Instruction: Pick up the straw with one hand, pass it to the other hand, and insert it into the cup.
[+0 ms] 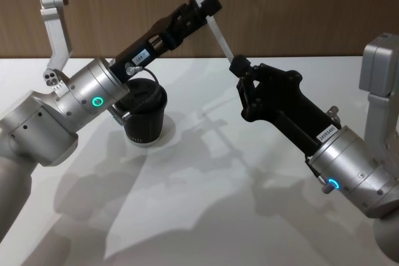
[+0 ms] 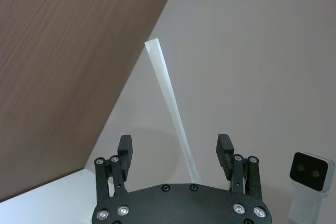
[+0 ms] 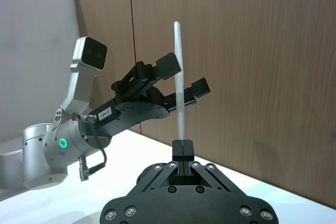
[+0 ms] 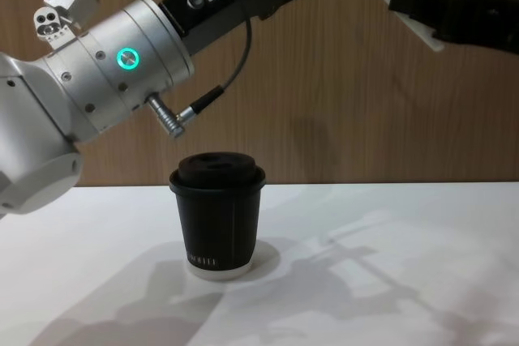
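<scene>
The white straw [image 1: 212, 26] slants up in the air above the table's back. My right gripper [image 1: 239, 65] is shut on its lower end; the right wrist view shows both fingers pinched together on the straw [image 3: 179, 77]. My left gripper [image 1: 201, 12] reaches up from the left, open, with its fingers either side of the straw's middle and apart from it. In the left wrist view the straw [image 2: 168, 103] runs between the spread fingertips [image 2: 224, 148]. The black lidded cup [image 1: 144, 116] stands upright on the table below the left arm, and is also visible as the cup [image 4: 217, 216] in the chest view.
The white table [image 1: 218, 204] spreads around the cup. A wooden wall [image 1: 299, 4] runs behind it. The left arm's dark cable [image 4: 235, 62] loops down above the cup's lid.
</scene>
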